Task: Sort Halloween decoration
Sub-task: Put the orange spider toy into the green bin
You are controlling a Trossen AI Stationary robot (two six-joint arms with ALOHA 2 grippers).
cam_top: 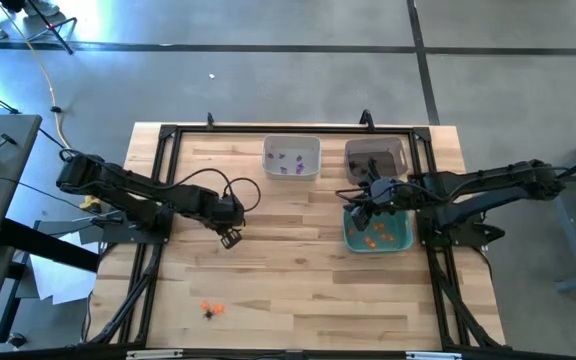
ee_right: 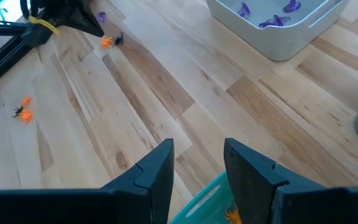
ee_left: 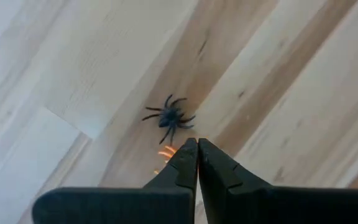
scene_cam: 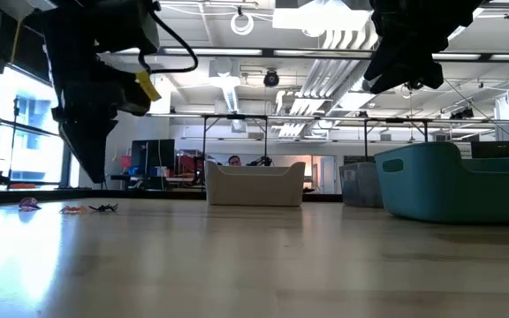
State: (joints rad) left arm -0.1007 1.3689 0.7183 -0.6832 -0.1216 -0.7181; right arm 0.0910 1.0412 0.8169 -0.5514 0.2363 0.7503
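Observation:
My left gripper (ee_left: 197, 146) is shut and hovers just above the table near its middle (cam_top: 230, 238). Past its fingertips a black spider trinket (ee_left: 168, 116) lies on the wood, and an orange trinket (ee_left: 166, 152) shows partly behind the fingers. The right wrist view shows this pair (ee_right: 110, 41) with a purple trinket (ee_right: 101, 17) close by. Another small group of orange and black trinkets (cam_top: 208, 308) lies near the near edge. My right gripper (ee_right: 197, 155) is open and empty above the teal bin (cam_top: 352, 240), which holds orange trinkets (cam_top: 380, 232).
A white bin (cam_top: 308, 145) with purple trinkets (ee_right: 272, 15) stands at the far edge, and a dark grey bin (cam_top: 398, 150) is beside it on the right. Black frame rails (cam_top: 158, 200) run along both table sides. Bare wood lies between the bins and the near edge.

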